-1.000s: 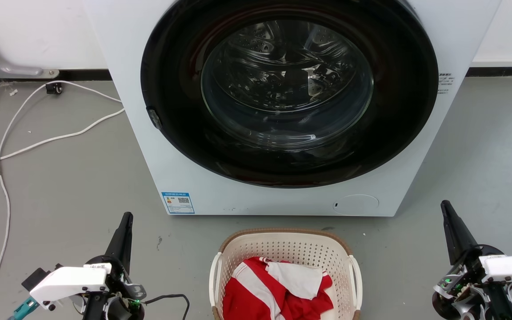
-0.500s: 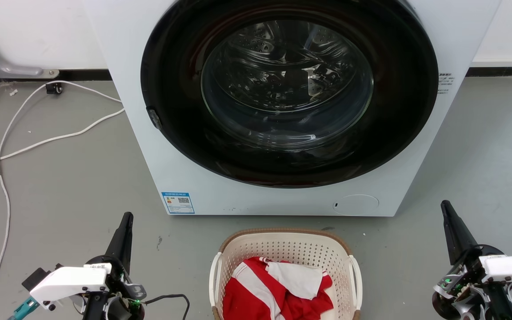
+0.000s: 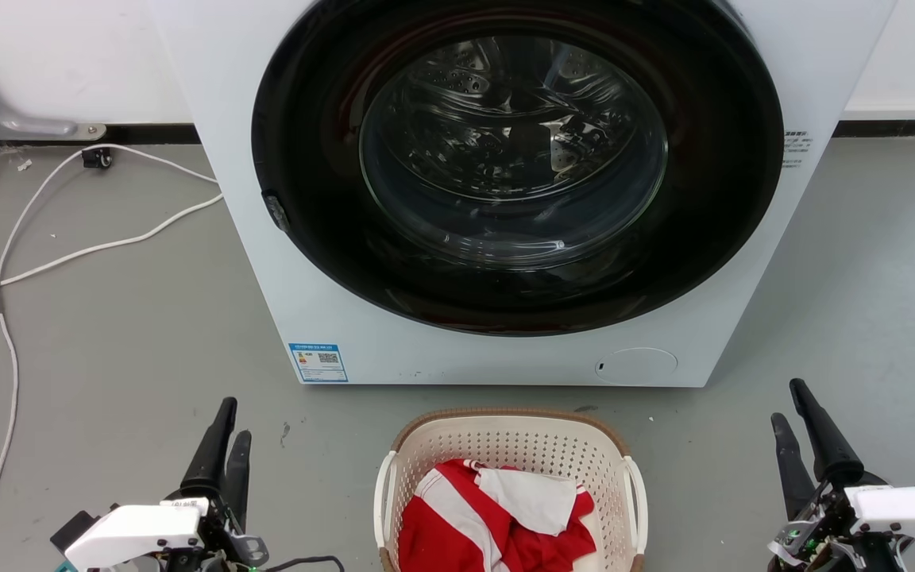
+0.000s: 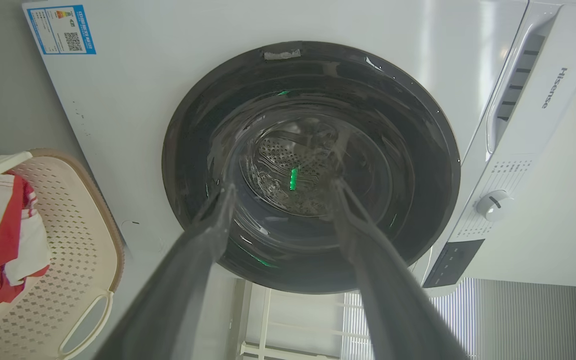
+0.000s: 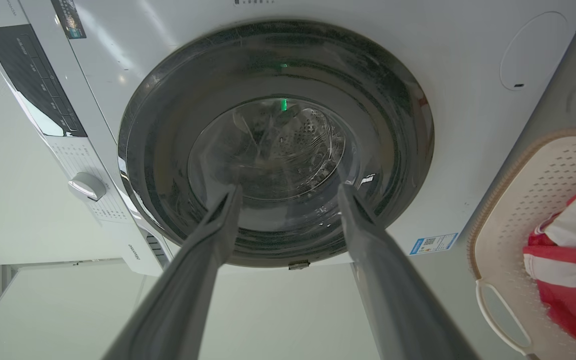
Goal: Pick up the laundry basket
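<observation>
Since you last looked: your left claw [image 3: 235,419] sits lower in the head view and shows two fingers where one showed; basket [image 3: 505,445] and washer [image 3: 283,302] lie as before; your right claw [image 3: 787,401] has dropped and turned likewise.
Cable [image 3: 5,349]: thin, white, snaking over the grey floor [image 3: 124,334] at the far left, well apart from the basket.
Left claw: tapered dark fingers parted, nothing between them, well apart from the basket's left handle.
Basket: cream plastic, rounded corners, walls dotted with small holes, brown woven-look rim, white loop handles; it stands on the floor between your claws.
Clothes [image 3: 497,516]: red and white cloth, crumpled, heaped inside the basket.
Washer: smooth white box just behind the basket's far rim; a perforated steel drum shows through its round, dark-rimmed glass door [image 3: 513,151].
Right claw: fingers spread, holding nothing, well apart from the right handle.
</observation>
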You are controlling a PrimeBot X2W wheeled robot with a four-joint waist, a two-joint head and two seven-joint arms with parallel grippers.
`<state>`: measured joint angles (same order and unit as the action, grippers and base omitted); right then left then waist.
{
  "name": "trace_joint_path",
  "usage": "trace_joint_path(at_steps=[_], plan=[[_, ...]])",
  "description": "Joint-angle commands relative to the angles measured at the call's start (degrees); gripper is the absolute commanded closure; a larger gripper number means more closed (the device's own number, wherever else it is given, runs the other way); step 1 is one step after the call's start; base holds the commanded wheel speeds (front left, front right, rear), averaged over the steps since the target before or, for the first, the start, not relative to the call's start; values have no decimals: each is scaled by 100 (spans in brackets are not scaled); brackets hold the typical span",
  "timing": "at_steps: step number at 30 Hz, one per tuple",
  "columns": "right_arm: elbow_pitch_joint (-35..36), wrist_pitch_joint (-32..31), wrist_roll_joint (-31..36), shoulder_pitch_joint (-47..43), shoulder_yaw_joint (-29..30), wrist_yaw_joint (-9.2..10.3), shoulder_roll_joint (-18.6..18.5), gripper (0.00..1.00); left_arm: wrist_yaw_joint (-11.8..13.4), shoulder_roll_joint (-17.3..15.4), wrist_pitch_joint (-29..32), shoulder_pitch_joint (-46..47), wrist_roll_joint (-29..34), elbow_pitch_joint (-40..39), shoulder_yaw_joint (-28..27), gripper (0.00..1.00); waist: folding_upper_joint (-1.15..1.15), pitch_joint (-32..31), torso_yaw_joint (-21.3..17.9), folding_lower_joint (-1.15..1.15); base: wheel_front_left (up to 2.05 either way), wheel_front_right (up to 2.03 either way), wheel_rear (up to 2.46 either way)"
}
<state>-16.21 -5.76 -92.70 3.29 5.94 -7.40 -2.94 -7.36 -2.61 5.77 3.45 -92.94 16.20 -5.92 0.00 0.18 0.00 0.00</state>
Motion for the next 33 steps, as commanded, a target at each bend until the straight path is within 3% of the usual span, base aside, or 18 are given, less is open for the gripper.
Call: trace_joint_path(at_steps=[1, 14, 24, 33], plan=[[136, 69, 62, 103, -47, -8, -14, 0, -13, -19, -74, 82, 45, -164, 14, 0, 0, 2, 0, 0, 0, 0, 0], [199, 425, 406, 53, -94, -9, -11, 0, -14, -22, -427, -34, 419, -303, -170, 0, 0, 15, -1, 0, 0, 0, 0], [385, 709, 2218, 141, 279, -10, -10, 0, 41, -25, -712, -10, 1368, -388, -673, 0, 0, 12, -1, 0, 0, 0, 0], [928, 899, 3537, 214, 430, -10, -8, 0, 242, -26, -900, -12, 2310, -827, -743, 0, 0, 26, -17, 0, 0, 0, 0]])
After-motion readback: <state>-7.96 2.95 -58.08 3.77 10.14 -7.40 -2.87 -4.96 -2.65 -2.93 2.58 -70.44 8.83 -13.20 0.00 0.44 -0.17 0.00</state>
